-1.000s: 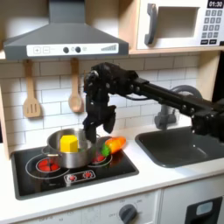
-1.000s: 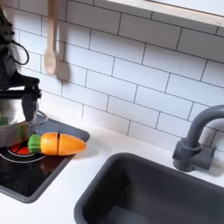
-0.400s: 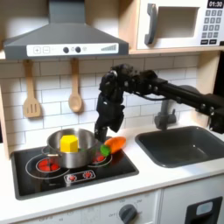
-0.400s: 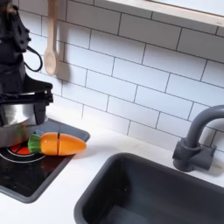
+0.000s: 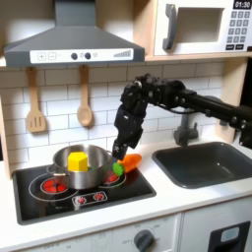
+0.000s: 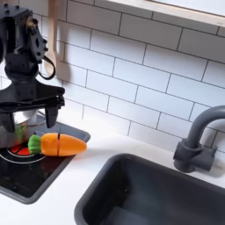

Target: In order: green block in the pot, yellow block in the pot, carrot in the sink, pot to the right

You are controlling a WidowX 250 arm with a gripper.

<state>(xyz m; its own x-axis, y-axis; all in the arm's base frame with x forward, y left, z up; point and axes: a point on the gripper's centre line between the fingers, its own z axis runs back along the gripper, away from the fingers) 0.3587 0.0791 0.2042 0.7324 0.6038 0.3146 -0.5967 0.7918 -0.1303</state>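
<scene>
Your black gripper [image 6: 32,117] hangs left of centre in the second exterior view, jaws spread, holding nothing, above and to the left of the orange toy carrot [image 6: 57,144] on the black hob [image 6: 26,176]. Yellow plastic block [image 5: 77,160] sits in the steel pot [image 5: 75,169]. Dark grey sink [image 5: 205,163] lies lower right.

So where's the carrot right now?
The carrot lies on the stovetop just right of the pot in the first exterior view, below the gripper, with the sink off to its right.
</scene>
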